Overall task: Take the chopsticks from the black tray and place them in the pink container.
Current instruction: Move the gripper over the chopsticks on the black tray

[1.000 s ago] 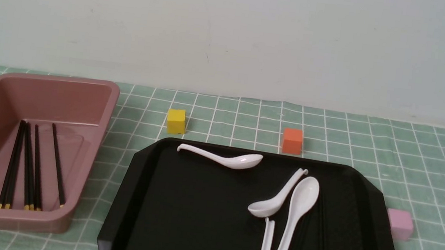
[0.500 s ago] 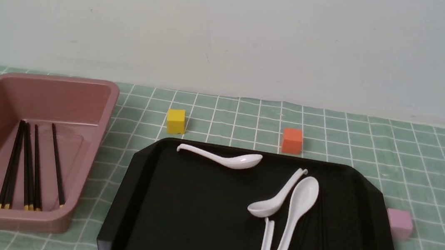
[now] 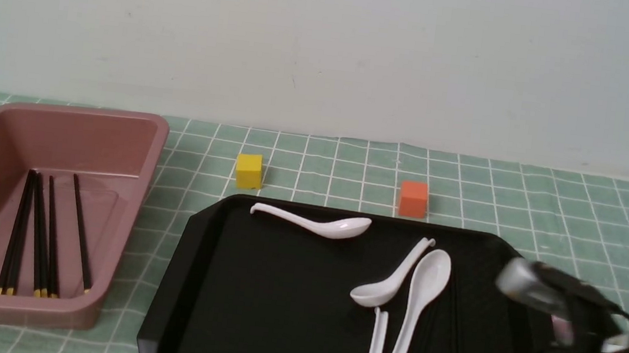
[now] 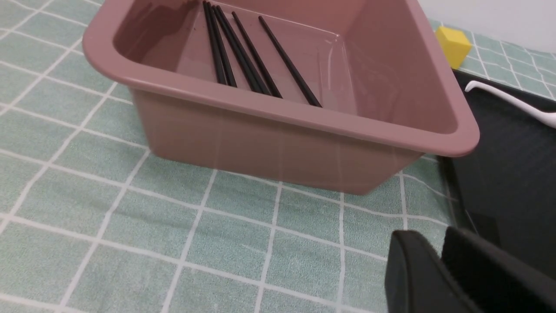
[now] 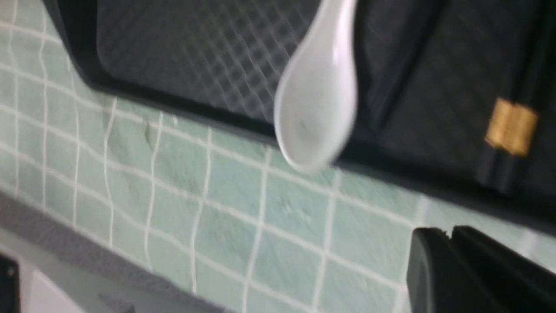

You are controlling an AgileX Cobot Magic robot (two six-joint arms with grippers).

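Several black chopsticks with yellow ends (image 3: 41, 234) lie inside the pink container (image 3: 130, 179) at the left; the left wrist view shows them too (image 4: 247, 61). The black tray (image 3: 254, 288) fills the middle. In the right wrist view more chopsticks with a yellow band (image 5: 511, 126) rest on the tray beside a white spoon (image 5: 319, 100). My right gripper (image 5: 449, 232) is shut and empty, over the cloth just outside the tray's rim. My left gripper (image 4: 438, 243) is partly open and empty, over the cloth near the container's corner, out of the front view.
Several white spoons (image 3: 412, 306) lie on the tray. A yellow cube (image 3: 249, 170) and an orange cube (image 3: 413, 198) stand behind it. My blurred right arm (image 3: 580, 343) covers the tray's right corner and most of the small pink cube (image 3: 560, 329).
My right arm has swung into the front view at the lower right, over the tray's right side, hiding the pink cube. Nothing else has moved.
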